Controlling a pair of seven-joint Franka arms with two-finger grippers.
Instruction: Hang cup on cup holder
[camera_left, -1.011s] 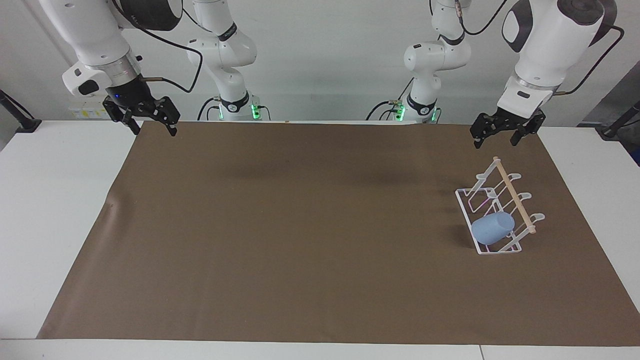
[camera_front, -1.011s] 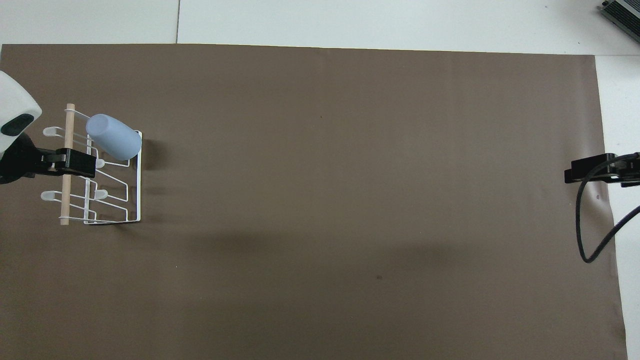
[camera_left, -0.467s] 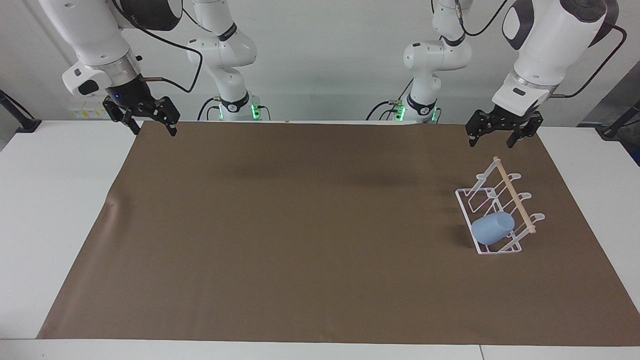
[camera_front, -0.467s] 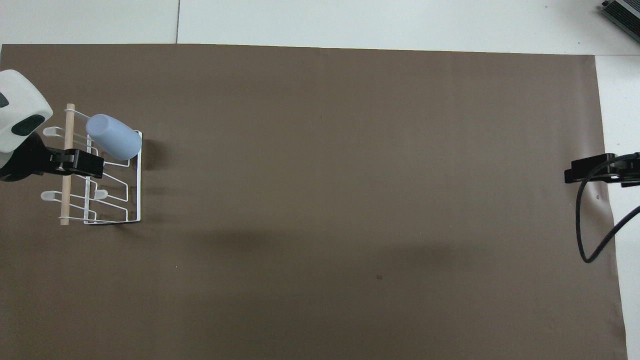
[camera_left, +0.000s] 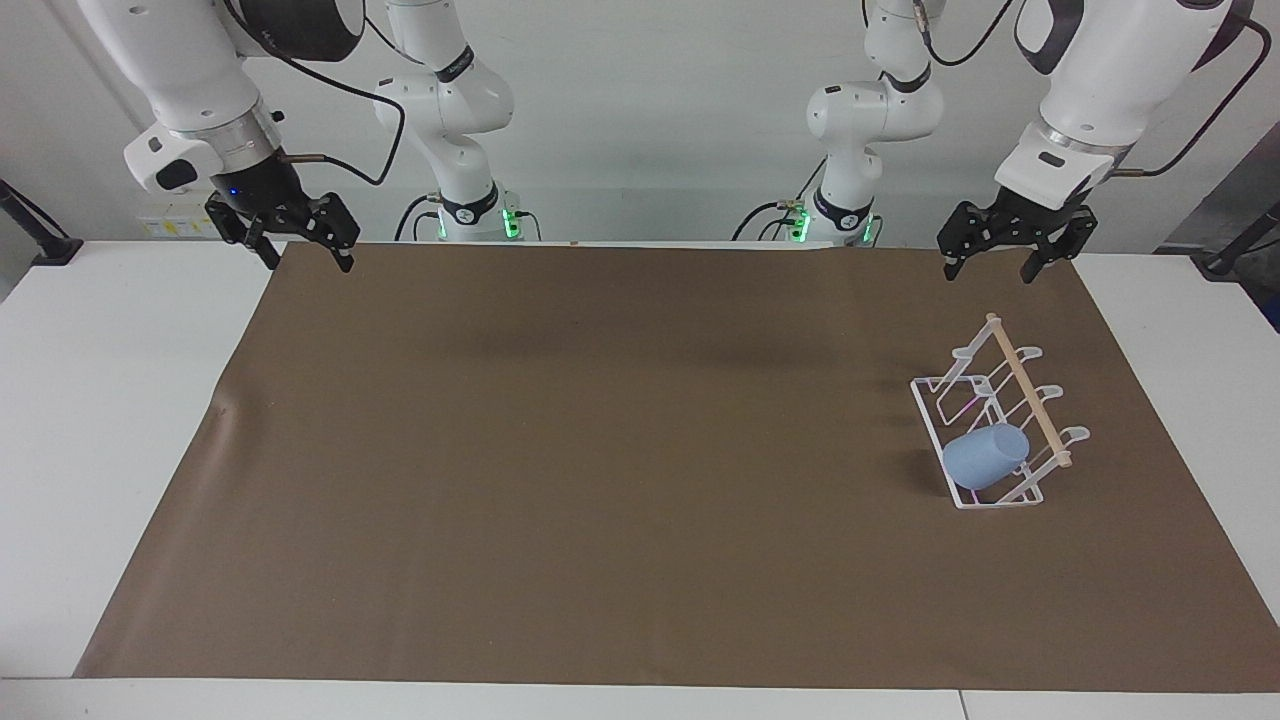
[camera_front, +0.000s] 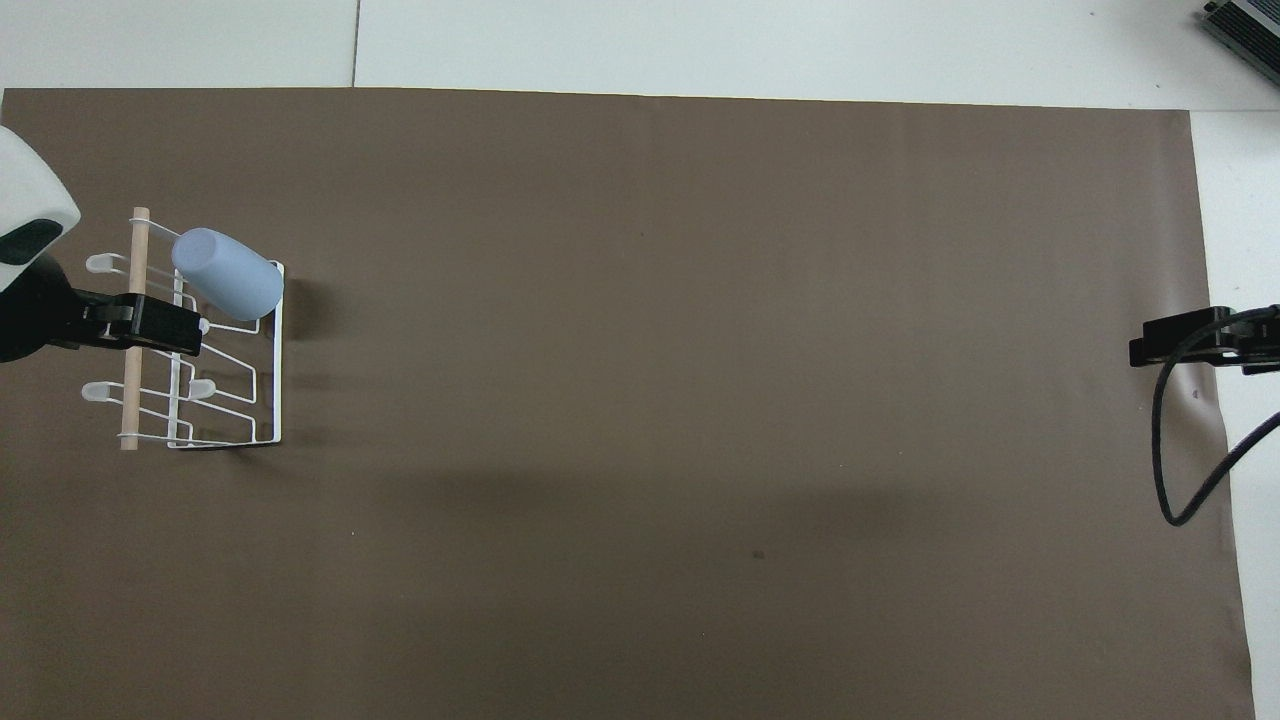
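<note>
The light blue cup (camera_left: 985, 456) (camera_front: 227, 274) hangs tilted on a prong of the white wire cup holder (camera_left: 1025, 385) (camera_front: 130, 400), at the rack's end farthest from the robots. The holder stands on the mat toward the left arm's end of the table. My left gripper (camera_left: 990, 270) (camera_front: 170, 330) is raised over the holder, open, holding nothing and well clear of the cup. At the right arm's end my right gripper (camera_left: 310, 262) (camera_front: 1145, 350) waits open and empty over the mat's edge.
A brown mat (camera_left: 600, 450) (camera_front: 700, 350) covers most of the white table (camera_left: 110, 400). A black cable (camera_front: 1165, 450) loops down from the right arm's wrist.
My left gripper has risen a little above the holder, with slight sideways drift. The cup, the holder and the right arm have not moved.
</note>
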